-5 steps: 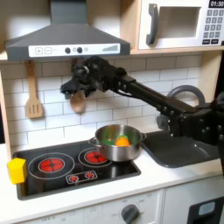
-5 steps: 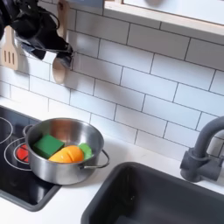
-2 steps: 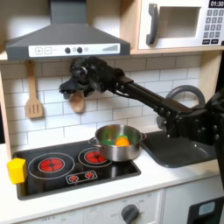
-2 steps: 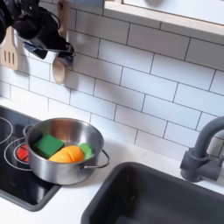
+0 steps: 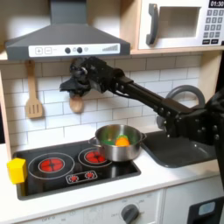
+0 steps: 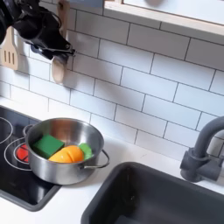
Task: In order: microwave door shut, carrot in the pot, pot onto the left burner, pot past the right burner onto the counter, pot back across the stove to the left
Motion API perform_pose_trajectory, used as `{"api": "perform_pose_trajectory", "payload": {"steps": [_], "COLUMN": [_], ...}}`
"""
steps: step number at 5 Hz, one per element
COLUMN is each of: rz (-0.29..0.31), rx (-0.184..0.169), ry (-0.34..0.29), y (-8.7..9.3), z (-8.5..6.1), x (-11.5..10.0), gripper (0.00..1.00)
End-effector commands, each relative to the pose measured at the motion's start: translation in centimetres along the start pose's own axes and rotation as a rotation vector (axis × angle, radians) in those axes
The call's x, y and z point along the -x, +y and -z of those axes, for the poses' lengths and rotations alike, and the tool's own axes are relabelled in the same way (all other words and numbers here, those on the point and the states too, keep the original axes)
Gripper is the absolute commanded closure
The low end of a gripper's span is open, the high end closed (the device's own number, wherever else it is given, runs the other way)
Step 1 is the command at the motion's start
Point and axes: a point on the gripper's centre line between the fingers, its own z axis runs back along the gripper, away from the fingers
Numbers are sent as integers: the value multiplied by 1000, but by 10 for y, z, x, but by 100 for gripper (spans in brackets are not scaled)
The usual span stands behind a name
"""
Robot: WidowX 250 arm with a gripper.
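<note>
A toy kitchen: stove [image 5: 74,166], microwave door [image 5: 176,24], tiled wall [image 6: 149,87].

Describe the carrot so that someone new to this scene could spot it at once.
Find the black stove, then the steel pot at its right end in the first exterior view. The carrot lies inside it: orange, beside a green block.

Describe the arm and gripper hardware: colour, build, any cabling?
All black. The arm is made of boxy, chunky segments joined at bulky joints, matte finish. The gripper is black too; its jaws are too dark and blurred to detail. Some cabling can be made out along the arm near the wrist, but no markings.
</note>
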Motion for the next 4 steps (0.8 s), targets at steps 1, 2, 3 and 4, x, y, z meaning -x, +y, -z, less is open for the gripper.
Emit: {"api": "perform_pose_trajectory", "payload": {"steps": [1, 2, 3, 4], "rz": [6, 13, 12, 13], "rx": [4, 15, 17, 16], "ry": [-9, -27, -52, -47], "y": [0, -2, -3, 0], "z": [-1, -1, -5, -7], "x": [0, -1, -3, 2], "gripper": [100, 100, 100, 100]}}
